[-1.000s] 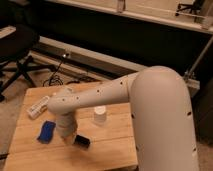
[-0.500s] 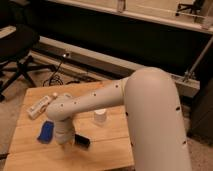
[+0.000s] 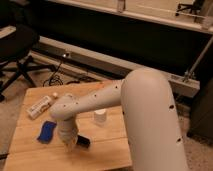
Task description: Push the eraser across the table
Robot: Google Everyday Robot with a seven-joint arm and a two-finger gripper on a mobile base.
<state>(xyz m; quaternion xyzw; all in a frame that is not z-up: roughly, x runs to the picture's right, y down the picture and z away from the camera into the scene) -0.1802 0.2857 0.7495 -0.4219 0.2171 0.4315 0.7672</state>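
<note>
We log one black rectangular eraser point(image 3: 84, 142) just beside the gripper point(image 3: 72, 144), its opening impossible to tell, on one light bamboo-wood bench point(image 3: 30, 152).

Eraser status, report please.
The pincer low over table, beside black eraser. Nearby: blue pad left, white cup behind.

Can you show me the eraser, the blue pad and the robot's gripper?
eraser point(image 3: 84, 142): camera view, its exposed black end.
blue pad point(image 3: 46, 132): camera view, middle of its top.
gripper point(image 3: 71, 143): camera view, its lower end, between pad and eraser.
</note>
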